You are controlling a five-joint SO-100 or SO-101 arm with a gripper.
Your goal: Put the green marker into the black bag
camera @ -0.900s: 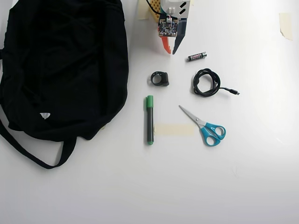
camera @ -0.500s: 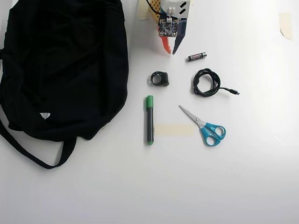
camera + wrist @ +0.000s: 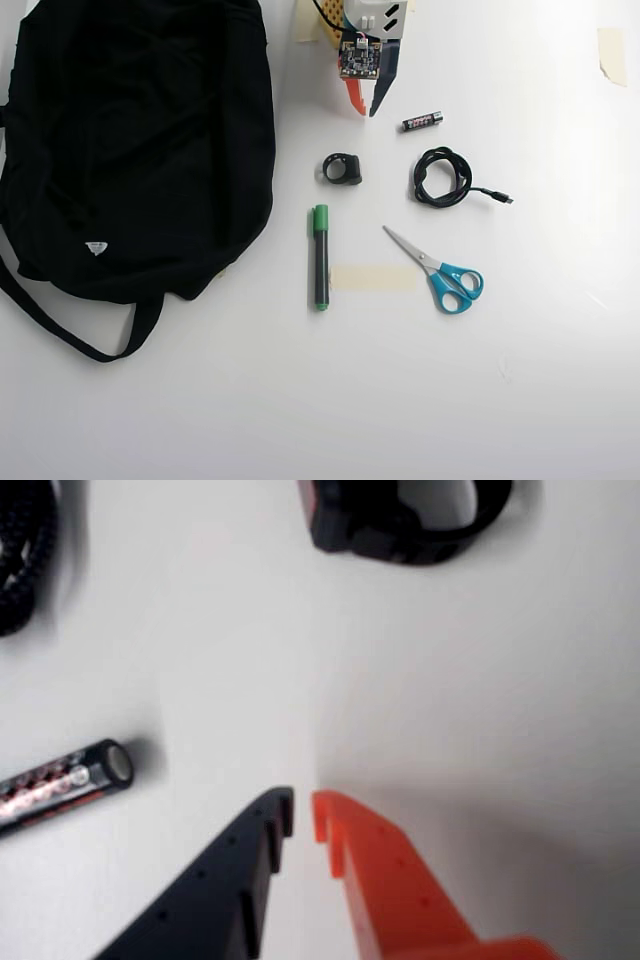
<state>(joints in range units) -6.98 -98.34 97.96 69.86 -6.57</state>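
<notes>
Hovering at the far edge of the white desk (image 3: 300, 400) in the overhead view, gripper (image 3: 363, 110) is pointing toward the near side, holding nothing; its orange and dark fingers are sitting nearly together w/ only a thin slit between the tips, seen also in wrist view (image 3: 303, 815). Green marker (image 3: 320, 257) is lying flat on the desk, well apart from the gripper, green cap toward the far end, barrel running near-far, just left of a beige tape strip (image 3: 373, 278). Black bag (image 3: 130, 150) is filling the left side of the overhead view, strap (image 3: 70, 335) trailing toward the near-left, small white tag (image 3: 96, 247) on its near part; marker is lying just right of the bag's edge, not touching it. Small black ring-shaped item (image 3: 342, 168) is sitting btwn gripper and marker, and is at top of the wrist view (image 3: 400, 520), blurred. Battery (image 3: 422, 121) is lying right of the gripper in overhead view, at left in wrist view (image 3: 60, 783). Coiled black cable (image 3: 442, 177) is sitting near the battery, blue-handled scissors (image 3: 440, 272) lying right of the tape.
</notes>
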